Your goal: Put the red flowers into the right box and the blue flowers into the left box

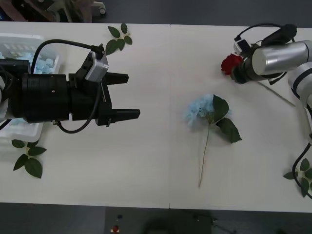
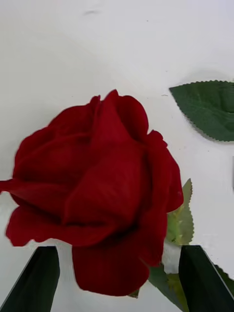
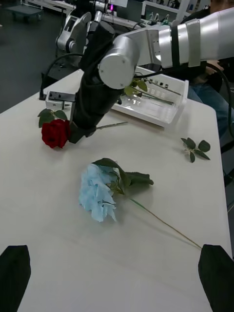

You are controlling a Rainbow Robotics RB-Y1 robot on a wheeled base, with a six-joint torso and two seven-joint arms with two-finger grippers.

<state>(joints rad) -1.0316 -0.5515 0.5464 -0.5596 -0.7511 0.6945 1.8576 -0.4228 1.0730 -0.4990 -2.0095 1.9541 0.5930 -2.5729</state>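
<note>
On the white table (image 1: 146,161), right side, the right gripper (image 1: 237,68) sits low at a red rose (image 1: 230,63); its stem (image 1: 278,92) runs out under the arm toward the table's right edge. Right wrist view: rose bloom (image 2: 97,190) sits between the two black fingers (image 2: 36,280), which stand apart at both corners w/ the bloom in the gap, so jaws wide around it; can't tell if they touch the petals. A dark green leaf (image 2: 207,109) lies on the table just past the bloom. Mid-table, well apart from both grippers, lies one blue flower (image 1: 200,108), pale fluffy head w/ two big dark leaves, thin stem (image 1: 204,156) trailing toward the table's near edge. Left wrist view shows the same blue flower (image 3: 100,192) flat on the table, the rose (image 3: 55,132) at the tip of the right arm's gripper, and behind it the right box (image 3: 168,114), a translucent white bin w/ green stems inside. Left gripper (image 1: 127,95) hovers over the table's left part, black fingers (image 1: 124,114) spread wide, holding nothing, pointing toward centre. Behind it at the left edge is the left box (image 1: 29,129), translucent white, w/ pale blue heads (image 1: 44,64) inside. Loose leaf sprigs lie at far-left (image 1: 118,39), near-left (image 1: 28,157) and near-right (image 1: 303,178).
</note>
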